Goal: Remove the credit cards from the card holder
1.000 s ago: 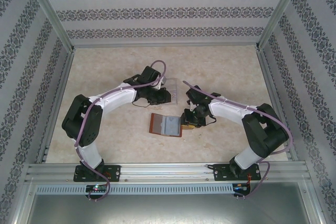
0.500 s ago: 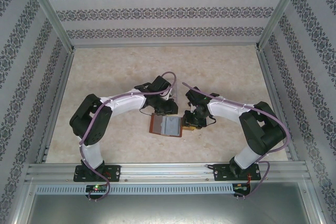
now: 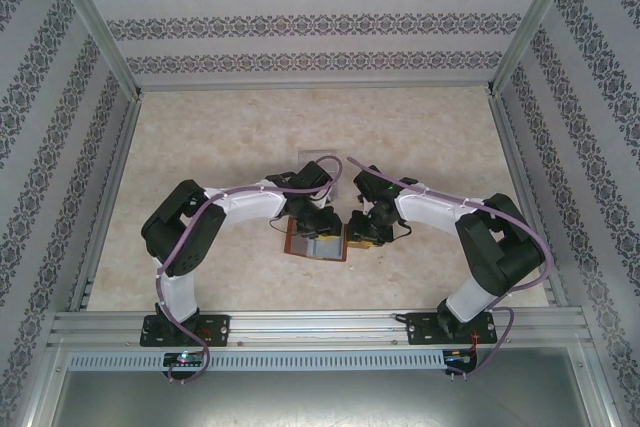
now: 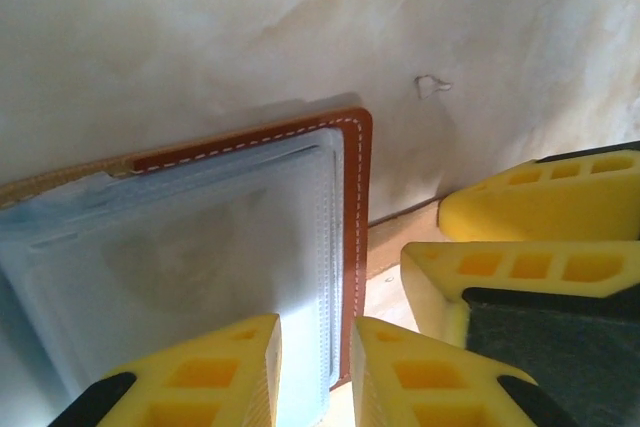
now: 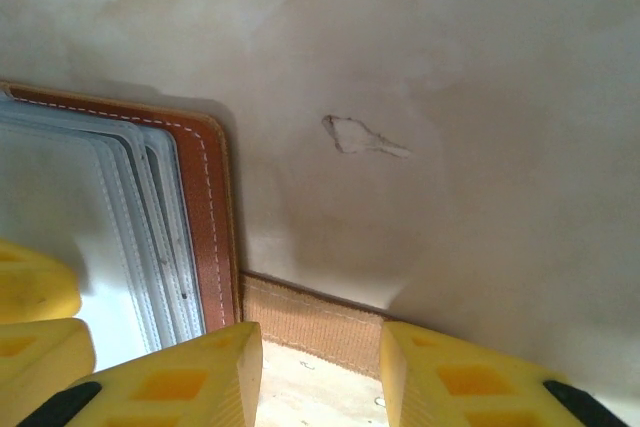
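Note:
The card holder (image 3: 299,237) lies open on the table, reddish-brown with white stitching (image 4: 357,187) (image 5: 208,197) and pale grey-blue pockets. The credit cards cannot be told apart from the pale pocket layers. My left gripper (image 3: 320,224) (image 4: 315,377) hovers over the holder's right edge, its jaws narrowly open with the pocket edge showing in the gap. My right gripper (image 3: 358,233) (image 5: 320,377) is partly open at the tan strap tab (image 5: 320,319) (image 4: 398,230) just right of the holder. Its yellow fingers (image 4: 530,267) sit close beside my left ones.
A clear plastic tray (image 3: 322,163) lies just beyond the two grippers, partly behind the left arm. Metal frame posts and patterned walls close in the table on three sides. A small chip (image 5: 362,137) marks the tabletop.
The left arm swung from the clear tray toward the near side and now sits over the card holder. The right gripper stayed at the strap tab.

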